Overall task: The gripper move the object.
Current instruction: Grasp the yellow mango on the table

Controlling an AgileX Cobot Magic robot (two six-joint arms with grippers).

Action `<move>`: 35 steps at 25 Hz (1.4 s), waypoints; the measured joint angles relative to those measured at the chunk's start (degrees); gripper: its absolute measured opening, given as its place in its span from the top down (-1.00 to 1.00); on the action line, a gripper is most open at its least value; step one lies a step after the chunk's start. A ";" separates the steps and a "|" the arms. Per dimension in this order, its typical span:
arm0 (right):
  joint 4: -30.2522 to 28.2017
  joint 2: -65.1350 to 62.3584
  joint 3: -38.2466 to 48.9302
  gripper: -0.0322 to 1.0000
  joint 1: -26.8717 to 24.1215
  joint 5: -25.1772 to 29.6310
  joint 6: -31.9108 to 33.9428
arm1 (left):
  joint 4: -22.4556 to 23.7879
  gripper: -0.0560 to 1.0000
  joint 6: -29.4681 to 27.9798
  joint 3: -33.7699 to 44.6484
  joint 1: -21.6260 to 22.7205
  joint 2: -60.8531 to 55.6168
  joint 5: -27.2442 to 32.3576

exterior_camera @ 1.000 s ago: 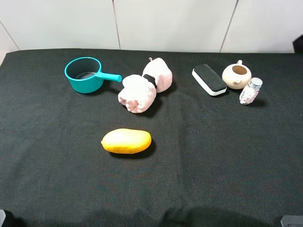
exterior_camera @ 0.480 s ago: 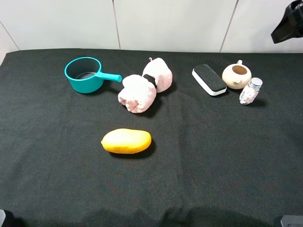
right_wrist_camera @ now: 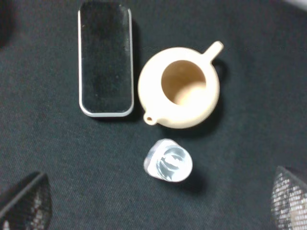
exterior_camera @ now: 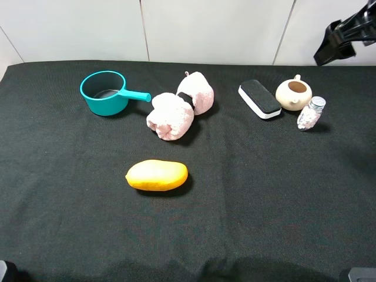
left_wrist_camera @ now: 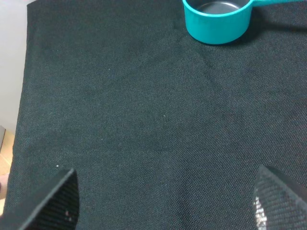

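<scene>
The object (exterior_camera: 157, 175), a smooth yellow-orange mango-like fruit, lies on its side on the black cloth (exterior_camera: 264, 194), left of centre in the lower half of the high view, with nothing touching it. Above it sit two pink plush rolls (exterior_camera: 170, 116), pressed together. A teal saucepan (exterior_camera: 106, 93) stands at the upper left, its handle pointing right. Toward the upper right lie a black eraser block (exterior_camera: 259, 98), a cream teapot (exterior_camera: 293, 94) without a lid just beside it, and a small metal-capped jar (exterior_camera: 309, 113) near the pot. The right arm (exterior_camera: 346, 32) hangs at the top right corner. The right gripper (right_wrist_camera: 156, 201) is spread wide above the jar, holding nothing. The left gripper (left_wrist_camera: 168, 203) is likewise spread over bare cloth below the saucepan.
</scene>
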 joint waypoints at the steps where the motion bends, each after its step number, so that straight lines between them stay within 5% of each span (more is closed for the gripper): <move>1: 0.34 0.70 0.00 -0.41 0.07 -0.26 -0.20 | 0.00 -0.61 0.00 0.00 0.00 0.00 0.00; 14: -0.49 6.45 0.00 -0.41 11.71 -4.02 -0.67 | 0.00 -0.61 0.00 0.00 0.00 0.00 -0.10; 35: -11.63 7.49 0.00 -0.41 38.09 -2.42 7.81 | 0.00 -0.61 0.00 0.00 0.00 0.00 -0.10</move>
